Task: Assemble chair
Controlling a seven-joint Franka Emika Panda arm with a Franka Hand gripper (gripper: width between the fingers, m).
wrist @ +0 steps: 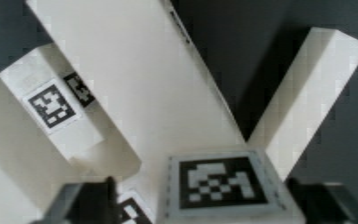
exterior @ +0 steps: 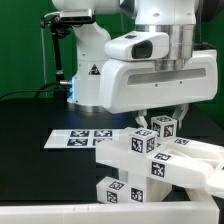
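Exterior view: the gripper (exterior: 160, 108) hangs low over a cluster of white chair parts near the front of the black table (exterior: 25, 115). Directly beneath it stands a cube-ended post (exterior: 163, 127), its tagged cube uppermost, with another tagged block (exterior: 138, 143) just beside it toward the exterior view's left. The marker board (exterior: 75, 137) lies flat behind the pile. The fingers show below the wrist housing here, so the jaws can be seen to be open from this side.

Wrist view: the tagged cube end (wrist: 217, 182) sits squarely between the two dark fingertips (wrist: 83, 205), one on each flank, with thin gaps showing (contact looks close but unconfirmed). The post's long axis appears to run roughly along the camera's line of sight, away from the gripper. Long white slabs (wrist: 131, 90) fan out beyond it. I judge the jaws partly open, bracketing the cube, not yet clamped.
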